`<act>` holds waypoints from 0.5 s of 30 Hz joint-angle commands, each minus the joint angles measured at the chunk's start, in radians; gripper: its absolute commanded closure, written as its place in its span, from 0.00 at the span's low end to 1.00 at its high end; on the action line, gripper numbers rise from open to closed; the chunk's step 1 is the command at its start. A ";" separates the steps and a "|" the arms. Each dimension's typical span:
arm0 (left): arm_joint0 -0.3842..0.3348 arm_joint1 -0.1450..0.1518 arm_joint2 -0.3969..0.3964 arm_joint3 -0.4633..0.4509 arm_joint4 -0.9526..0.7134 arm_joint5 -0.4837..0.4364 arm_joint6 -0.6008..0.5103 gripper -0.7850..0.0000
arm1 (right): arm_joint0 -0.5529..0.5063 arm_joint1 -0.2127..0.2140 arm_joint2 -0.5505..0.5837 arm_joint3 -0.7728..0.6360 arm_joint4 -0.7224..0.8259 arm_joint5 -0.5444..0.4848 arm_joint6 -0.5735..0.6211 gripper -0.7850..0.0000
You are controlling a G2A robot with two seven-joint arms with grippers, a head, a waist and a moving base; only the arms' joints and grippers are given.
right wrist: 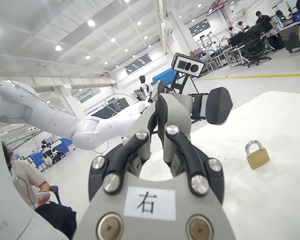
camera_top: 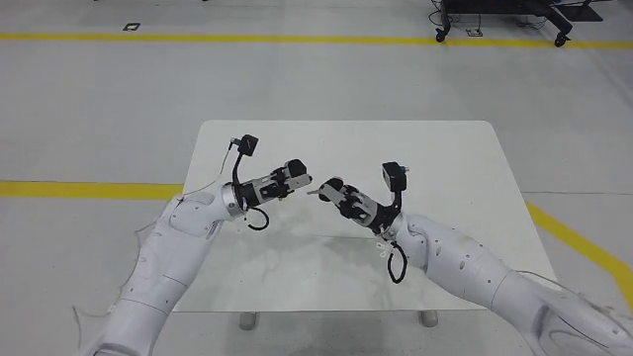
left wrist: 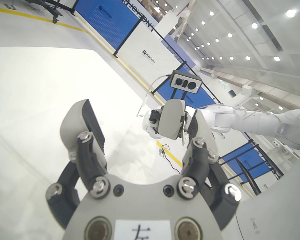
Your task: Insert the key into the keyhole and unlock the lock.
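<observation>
Right gripper [right wrist: 158,96] pinches the key [left wrist: 183,136]; left gripper [left wrist: 143,111] spread, empty.
Lift the padlock [right wrist: 257,154] off the table, keyhole toward key.

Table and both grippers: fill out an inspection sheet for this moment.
Surface: white table, rounded corners.
Job's things: brass padlock on the table, shackle looks closed; key, a thin metal piece, pinched in the right gripper.
Clutter: nothing seen.
Grippers: left gripper open, holding nothing; right gripper shut on the key; the two face each other above the table.
Cables: black cable loop hanging at a wrist.
Surroundings: yellow floor line beyond the table.
</observation>
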 commanded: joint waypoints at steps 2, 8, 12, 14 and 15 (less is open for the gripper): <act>-0.017 0.002 0.009 0.026 -0.052 -0.018 -0.053 0.59 | 0.016 0.000 -0.026 0.004 0.047 0.000 0.010 1.00; -0.036 0.004 0.030 0.048 -0.107 -0.038 -0.100 0.66 | 0.038 -0.009 -0.065 0.038 0.124 0.000 0.049 1.00; -0.039 0.007 0.044 0.046 -0.120 -0.039 -0.100 0.71 | 0.049 -0.020 -0.074 0.056 0.168 0.000 0.077 1.00; -0.040 0.010 0.051 0.044 -0.122 -0.041 -0.097 0.71 | 0.052 -0.025 -0.074 0.065 0.185 0.000 0.090 1.00; -0.040 0.011 0.053 0.043 -0.122 -0.042 -0.097 0.73 | 0.053 -0.026 -0.074 0.068 0.190 0.000 0.094 1.00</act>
